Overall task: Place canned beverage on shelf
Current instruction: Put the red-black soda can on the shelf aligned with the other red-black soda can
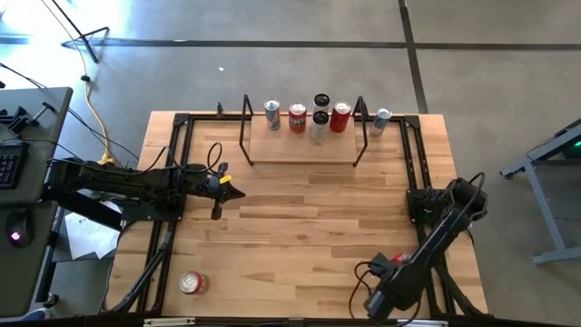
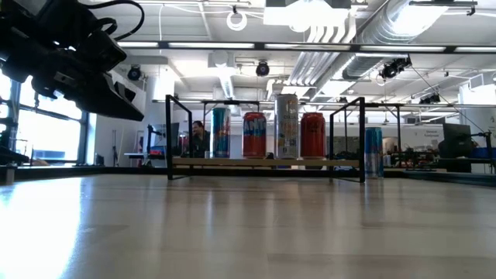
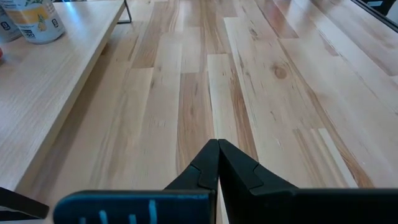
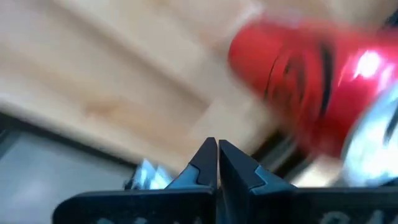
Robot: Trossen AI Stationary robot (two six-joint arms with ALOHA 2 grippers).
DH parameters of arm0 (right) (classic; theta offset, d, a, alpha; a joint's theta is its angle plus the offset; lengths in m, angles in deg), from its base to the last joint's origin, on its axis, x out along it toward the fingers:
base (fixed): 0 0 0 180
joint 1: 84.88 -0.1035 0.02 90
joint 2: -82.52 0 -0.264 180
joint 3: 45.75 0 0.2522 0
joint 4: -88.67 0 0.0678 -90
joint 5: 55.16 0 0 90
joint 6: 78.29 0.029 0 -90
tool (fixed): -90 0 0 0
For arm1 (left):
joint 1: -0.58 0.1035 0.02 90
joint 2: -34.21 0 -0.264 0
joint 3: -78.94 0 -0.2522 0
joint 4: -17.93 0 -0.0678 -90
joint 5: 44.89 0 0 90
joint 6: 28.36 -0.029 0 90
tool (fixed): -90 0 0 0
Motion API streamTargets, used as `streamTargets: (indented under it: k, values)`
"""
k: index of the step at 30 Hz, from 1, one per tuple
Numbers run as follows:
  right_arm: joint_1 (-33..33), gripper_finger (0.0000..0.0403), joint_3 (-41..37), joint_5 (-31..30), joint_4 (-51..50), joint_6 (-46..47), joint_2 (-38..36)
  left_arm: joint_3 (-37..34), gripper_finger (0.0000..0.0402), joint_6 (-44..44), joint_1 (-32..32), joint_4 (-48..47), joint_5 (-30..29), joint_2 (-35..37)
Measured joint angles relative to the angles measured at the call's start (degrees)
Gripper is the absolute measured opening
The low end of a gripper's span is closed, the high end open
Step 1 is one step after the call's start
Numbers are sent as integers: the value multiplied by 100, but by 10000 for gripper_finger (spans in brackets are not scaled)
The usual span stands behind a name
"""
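The shelf [image 1: 300, 150] stands at the table's far middle; several cans [image 2: 254, 134] stand upright on its plank [image 2: 263, 162]. Another can [image 1: 381, 121] stands on the table just right of it. A red can [image 1: 192, 283] sits near the table's near left corner. A blurred red can [image 4: 298, 87] fills the right wrist view beyond my right gripper [image 4: 217, 146], which is shut on nothing, near the table's near right edge [image 1: 370, 307]. These are not the same can. My left gripper [image 1: 231, 193] is shut and hovers left of centre.
Black metal rails [image 1: 172, 163] run along the table's left and right sides by the arm bases. Bare wood [image 1: 309, 227] lies between the shelf and the near edge. A person [image 2: 200, 139] shows in the room behind the shelf.
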Motion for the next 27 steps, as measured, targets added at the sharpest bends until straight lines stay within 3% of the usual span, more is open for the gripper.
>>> streamTargets:
  k: [6,12,17,24,27]
  values:
    - [-306,0,49,1026,0,606,-7,0,0,0,0,-52,0,1]
    - [-531,0,-608,1042,-53,610,-7,-1,0,0,0,-94,0,2]
    - [-597,0,-1034,669,-61,281,-7,-1,0,0,0,-92,0,1]
    - [-550,0,-1153,-825,-138,184,-4,0,0,2,2,-87,0,1]
    - [-496,0,-1155,-1160,-516,145,-4,0,0,2,0,-87,0,2]
